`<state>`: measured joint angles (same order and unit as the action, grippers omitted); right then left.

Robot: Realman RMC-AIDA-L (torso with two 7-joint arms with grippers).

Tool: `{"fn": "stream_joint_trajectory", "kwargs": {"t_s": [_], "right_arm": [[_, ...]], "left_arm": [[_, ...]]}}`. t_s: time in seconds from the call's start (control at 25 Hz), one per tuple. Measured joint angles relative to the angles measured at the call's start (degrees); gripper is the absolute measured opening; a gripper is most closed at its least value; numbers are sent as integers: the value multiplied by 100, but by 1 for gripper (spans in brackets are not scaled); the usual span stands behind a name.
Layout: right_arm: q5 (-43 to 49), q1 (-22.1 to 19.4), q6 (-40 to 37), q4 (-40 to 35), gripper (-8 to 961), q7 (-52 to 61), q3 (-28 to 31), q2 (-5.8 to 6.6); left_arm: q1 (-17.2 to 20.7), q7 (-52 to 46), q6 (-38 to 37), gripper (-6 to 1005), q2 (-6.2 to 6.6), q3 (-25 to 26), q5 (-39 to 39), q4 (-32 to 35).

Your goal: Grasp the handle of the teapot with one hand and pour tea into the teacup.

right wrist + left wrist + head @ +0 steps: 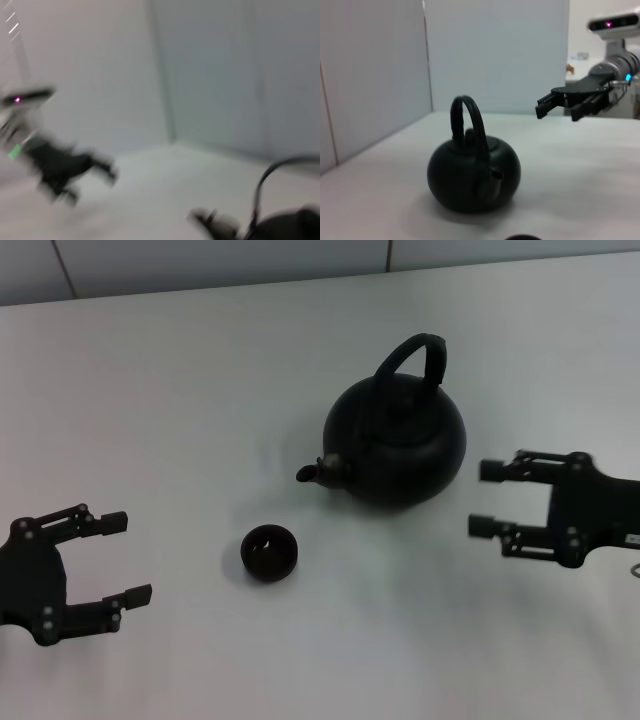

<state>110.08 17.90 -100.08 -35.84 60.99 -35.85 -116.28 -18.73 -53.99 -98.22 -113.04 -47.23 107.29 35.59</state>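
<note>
The matte-black teapot (396, 443) stands on the white table, its brass-tipped spout (318, 471) pointing toward the left side. Its arched handle (414, 352) rises over the body, untouched. The small black teacup (269, 551) sits in front of the spout, a short way off. My right gripper (487, 499) is open just right of the pot's body, clear of it. My left gripper (126, 558) is open at the table's left, well away from the cup. The left wrist view shows the teapot (473, 172), its handle (468, 122) and the right gripper (559, 107) beyond it.
The white table (180, 420) ends at a grey panelled wall (200, 265) behind. In the right wrist view the teapot's handle (280, 172) and spout (212, 220) show blurred, with the left gripper (92, 175) farther off.
</note>
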Motion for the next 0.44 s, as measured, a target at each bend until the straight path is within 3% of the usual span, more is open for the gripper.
{"fn": "stream_joint_trajectory", "kwargs": {"t_s": [0.04,0.2,0.24,0.44], "right_arm": [[549,213,-55,-341,666,231,-4,-22],[1154,524,-73,-583,666,455,-7,-38],[1521,767,-48,-614,666,560,-9,-27],[1768,987,4,-633,666,604,-14,-27]], "left_arm": [[-180,-185,-22,801,72,-4,185,6],[-417,-478,-46,801,149,-6,434,15],[-558,-631,-49,801,167,-2,613,17],[-793,-885,-18,801,153,18,1007,20]]}}
